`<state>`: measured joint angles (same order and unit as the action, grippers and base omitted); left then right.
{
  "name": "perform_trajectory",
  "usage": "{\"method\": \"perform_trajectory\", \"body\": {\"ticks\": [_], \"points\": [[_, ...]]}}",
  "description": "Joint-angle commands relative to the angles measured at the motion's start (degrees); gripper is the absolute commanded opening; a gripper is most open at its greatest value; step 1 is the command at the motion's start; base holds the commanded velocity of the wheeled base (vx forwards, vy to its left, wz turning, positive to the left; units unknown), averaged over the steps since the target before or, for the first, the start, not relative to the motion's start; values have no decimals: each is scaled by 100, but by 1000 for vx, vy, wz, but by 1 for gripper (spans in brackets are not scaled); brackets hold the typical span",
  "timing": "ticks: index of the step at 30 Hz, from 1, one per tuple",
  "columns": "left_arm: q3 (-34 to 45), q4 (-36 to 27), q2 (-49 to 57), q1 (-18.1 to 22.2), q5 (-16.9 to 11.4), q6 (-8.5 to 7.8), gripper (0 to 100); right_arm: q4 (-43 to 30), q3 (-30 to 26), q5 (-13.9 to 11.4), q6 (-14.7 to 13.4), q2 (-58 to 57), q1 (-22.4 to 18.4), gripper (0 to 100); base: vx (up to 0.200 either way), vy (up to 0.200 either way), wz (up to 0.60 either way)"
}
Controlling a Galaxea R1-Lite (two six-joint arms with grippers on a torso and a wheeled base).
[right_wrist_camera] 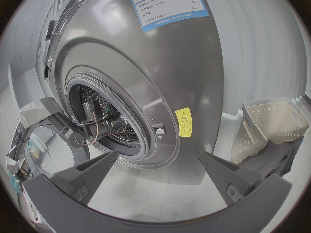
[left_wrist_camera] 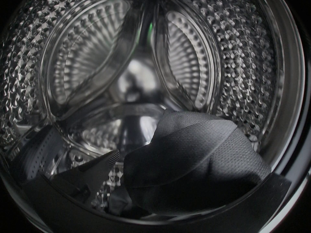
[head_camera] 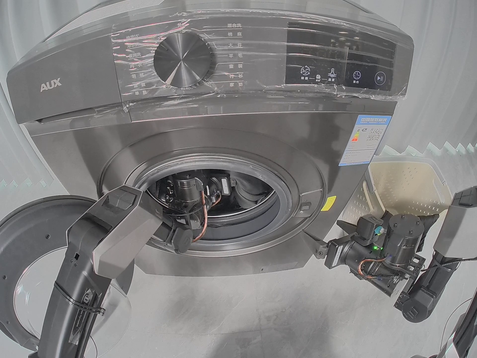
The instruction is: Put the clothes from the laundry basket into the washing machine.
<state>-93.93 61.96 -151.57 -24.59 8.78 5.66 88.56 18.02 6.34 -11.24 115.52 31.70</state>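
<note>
Pale grey floor tiles (head_camera: pixel 248 314) run under the scene. Nearest, the right gripper (right_wrist_camera: pixel 155 154) hangs low in front of the washing machine (head_camera: pixel 223 125), fingers spread wide, nothing between them. The left arm goes through the round port, and the left gripper (left_wrist_camera: pixel 157 154) is inside the drum (left_wrist_camera: pixel 243 49). One ribbed fingertip (left_wrist_camera: pixel 111 156) is visible and stands as wide as an unclenched one. The other is hidden behind a dark grey garment (left_wrist_camera: pixel 194 162) of fine mesh knit, bunched on the drum floor by the door rim. The drum is shiny steel, dimpled all over, with curved paddles.

The round door (head_camera: pixel 30 254) is swung open to the robot's left. The machine's front is brushed grey metal with a ribbed silver dial (head_camera: pixel 183 59) and a dark touch panel, both under crinkled plastic film. It carries a logo at upper left, a blue-bordered rating label (head_camera: pixel 365 139) with print and a square code, and a small yellow warning sticker (head_camera: pixel 328 203).

Farther right stands the cream laundry basket (head_camera: pixel 412 175), perforated plastic with a grey rim. Another dark cloth (right_wrist_camera: pixel 275 159) shows at its lower edge; in or beside, cannot tell. A white pleated curtain (head_camera: pixel 447 50) hangs behind.
</note>
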Motion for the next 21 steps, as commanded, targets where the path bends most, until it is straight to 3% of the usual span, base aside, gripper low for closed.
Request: {"method": "perform_trajectory", "body": {"ticks": [1,17,21], "points": [[1070,-141,672,-187,-95,6,100,3,-9,8,-1,15,12,100,0,0,0],[2467,-528,1419,-248,-131,-126,100,3,-26,8,-1,23,47,100,0,0,0],[2907,-721,1665,-362,-298,-126,100,3,-26,16,-1,32,56,100,0,0,0]]}}
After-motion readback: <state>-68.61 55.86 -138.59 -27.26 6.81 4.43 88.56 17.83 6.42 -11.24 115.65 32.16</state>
